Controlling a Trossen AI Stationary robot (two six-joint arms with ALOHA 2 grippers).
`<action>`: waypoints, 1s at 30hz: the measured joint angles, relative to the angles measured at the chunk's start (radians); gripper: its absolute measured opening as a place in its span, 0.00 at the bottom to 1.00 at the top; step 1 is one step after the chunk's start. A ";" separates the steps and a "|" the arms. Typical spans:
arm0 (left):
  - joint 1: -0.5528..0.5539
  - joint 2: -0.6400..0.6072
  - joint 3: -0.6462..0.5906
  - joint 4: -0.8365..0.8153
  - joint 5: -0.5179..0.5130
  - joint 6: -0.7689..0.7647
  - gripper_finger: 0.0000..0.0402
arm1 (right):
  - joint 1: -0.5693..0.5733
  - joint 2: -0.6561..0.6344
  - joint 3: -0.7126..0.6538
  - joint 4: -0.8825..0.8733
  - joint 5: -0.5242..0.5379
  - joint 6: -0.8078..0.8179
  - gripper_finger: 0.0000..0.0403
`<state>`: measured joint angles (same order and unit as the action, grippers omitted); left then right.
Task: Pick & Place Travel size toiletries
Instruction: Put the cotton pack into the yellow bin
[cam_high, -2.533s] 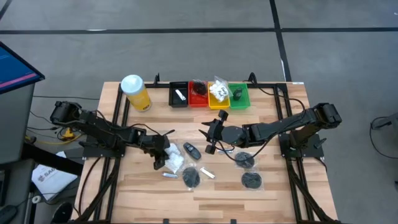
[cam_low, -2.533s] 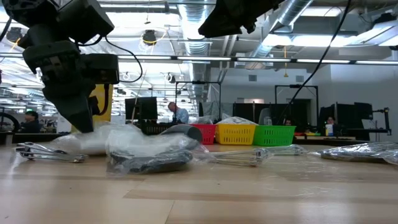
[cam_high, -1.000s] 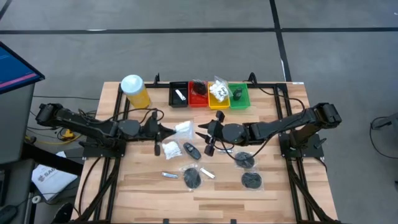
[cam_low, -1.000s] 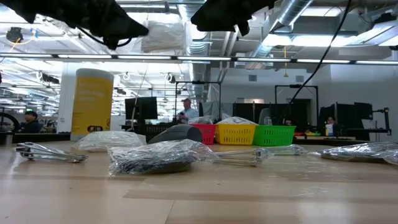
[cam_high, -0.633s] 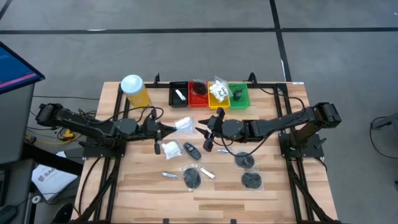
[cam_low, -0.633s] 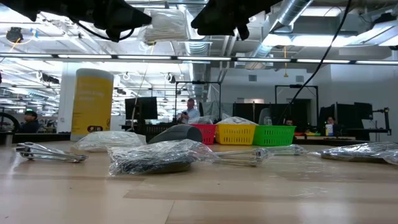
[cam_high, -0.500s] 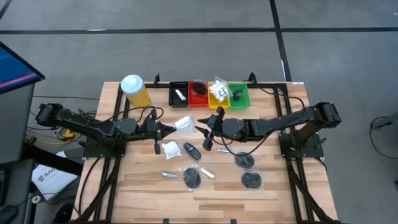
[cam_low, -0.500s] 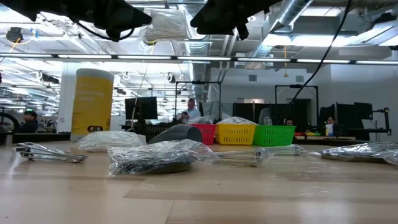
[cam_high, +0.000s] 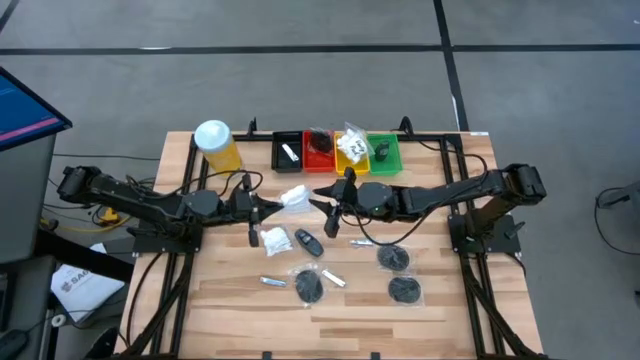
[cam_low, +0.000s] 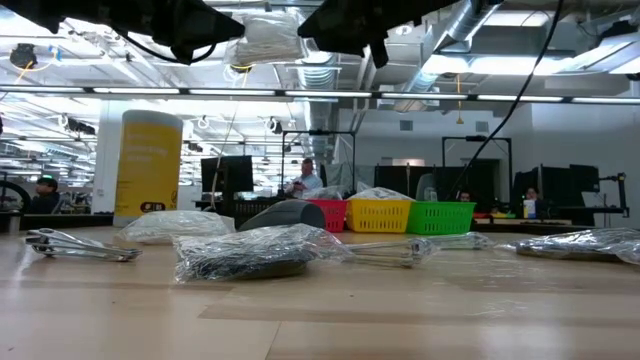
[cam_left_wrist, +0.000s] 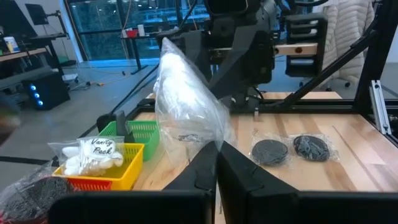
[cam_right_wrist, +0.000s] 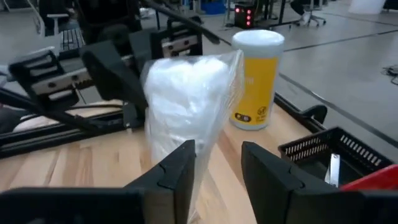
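High view: left hand (cam_high: 268, 207) pinches white sachet (cam_high: 294, 198) aloft; right hand (cam_high: 322, 200) spread around it.

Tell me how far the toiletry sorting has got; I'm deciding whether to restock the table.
Partly done: the black, red, yellow and green trays each hold something. In hand: the left tool is shut on a white sachet held above the table, with the right tool open around its other end, apparently a handover. Left on the table: another sachet, an oval case, three bagged discs and three silver tubes.
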<state>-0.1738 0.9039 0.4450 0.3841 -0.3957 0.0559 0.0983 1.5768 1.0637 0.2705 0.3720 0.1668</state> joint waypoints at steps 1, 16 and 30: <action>0.000 0.000 0.000 0.000 0.000 0.000 0.00 | -0.002 0.000 0.000 0.006 -0.018 0.000 0.27; 0.000 0.000 0.000 0.001 0.000 0.000 0.00 | -0.015 0.000 0.000 -0.006 -0.129 -0.025 0.01; 0.000 0.000 0.001 -0.007 -0.097 0.000 0.15 | -0.065 0.000 0.000 -0.059 -0.128 -0.046 0.00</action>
<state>-0.1734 0.9039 0.4461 0.3768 -0.4924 0.0554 0.0336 1.5768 1.0637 0.2117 0.2440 0.1211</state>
